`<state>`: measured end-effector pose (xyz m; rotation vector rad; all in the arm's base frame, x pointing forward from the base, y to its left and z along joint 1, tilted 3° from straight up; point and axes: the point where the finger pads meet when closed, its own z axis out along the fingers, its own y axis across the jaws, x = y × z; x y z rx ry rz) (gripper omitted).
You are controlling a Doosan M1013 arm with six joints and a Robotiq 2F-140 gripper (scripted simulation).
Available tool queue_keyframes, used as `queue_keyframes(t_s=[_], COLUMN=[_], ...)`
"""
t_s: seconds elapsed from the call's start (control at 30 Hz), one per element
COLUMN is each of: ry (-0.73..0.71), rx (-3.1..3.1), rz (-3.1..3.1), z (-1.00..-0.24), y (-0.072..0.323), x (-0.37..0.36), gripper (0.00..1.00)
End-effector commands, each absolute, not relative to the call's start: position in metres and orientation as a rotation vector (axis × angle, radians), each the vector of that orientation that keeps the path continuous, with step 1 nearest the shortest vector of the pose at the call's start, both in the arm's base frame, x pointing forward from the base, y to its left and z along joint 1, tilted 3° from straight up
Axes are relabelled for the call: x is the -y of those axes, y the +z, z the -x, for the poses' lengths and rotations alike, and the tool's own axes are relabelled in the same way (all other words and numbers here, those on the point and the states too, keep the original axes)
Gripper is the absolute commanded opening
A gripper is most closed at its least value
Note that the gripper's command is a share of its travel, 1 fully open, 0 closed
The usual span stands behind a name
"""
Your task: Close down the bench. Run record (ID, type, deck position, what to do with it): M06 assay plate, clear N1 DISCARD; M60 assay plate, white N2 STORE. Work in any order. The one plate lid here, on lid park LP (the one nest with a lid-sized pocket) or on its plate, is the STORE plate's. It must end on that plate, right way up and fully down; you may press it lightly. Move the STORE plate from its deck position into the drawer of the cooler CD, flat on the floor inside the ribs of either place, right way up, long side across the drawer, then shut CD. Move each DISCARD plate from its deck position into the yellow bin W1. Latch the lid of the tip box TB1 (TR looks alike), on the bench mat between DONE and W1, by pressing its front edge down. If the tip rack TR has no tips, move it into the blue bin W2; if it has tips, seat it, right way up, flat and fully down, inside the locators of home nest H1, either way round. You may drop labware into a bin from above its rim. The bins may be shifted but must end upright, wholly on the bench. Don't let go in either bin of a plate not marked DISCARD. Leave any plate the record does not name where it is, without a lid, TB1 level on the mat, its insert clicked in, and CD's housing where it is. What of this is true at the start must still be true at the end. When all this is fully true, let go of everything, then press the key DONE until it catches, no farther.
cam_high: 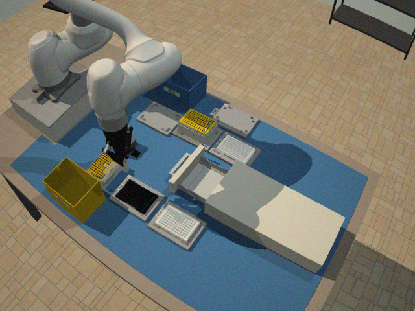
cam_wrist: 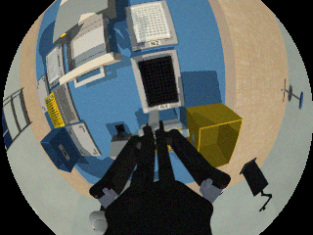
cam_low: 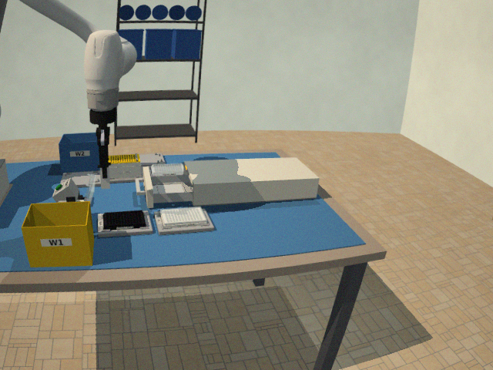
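The yellow bin (cam_low: 58,234) carried a pale label on its front wall that read "W1" in dark letters in the exterior view. The blue bin (cam_low: 78,153) at the back of the table bore a like label that read "W2"; in the top view that same label (cam_high: 172,91) showed only as a blurred pale strip. Small pale tags stood on the frames of the nest under the black plate (cam_high: 122,186) and the nest under the white plate (cam_high: 160,213), too small and blurred to be read. No other writing, brand or number could be made out in any view
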<state>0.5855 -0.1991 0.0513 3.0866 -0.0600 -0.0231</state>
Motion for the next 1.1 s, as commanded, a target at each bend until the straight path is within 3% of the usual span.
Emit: queue_keyframes(t_s=[0.0, 1.07], ry=[-0.023, -0.023], rx=[0.060, 0.060], rz=[-3.087, -3.087], z=[-0.583, -0.546], y=[0.052, 0.057], x=[0.199, 0.197], gripper=[0.00, 0.00])
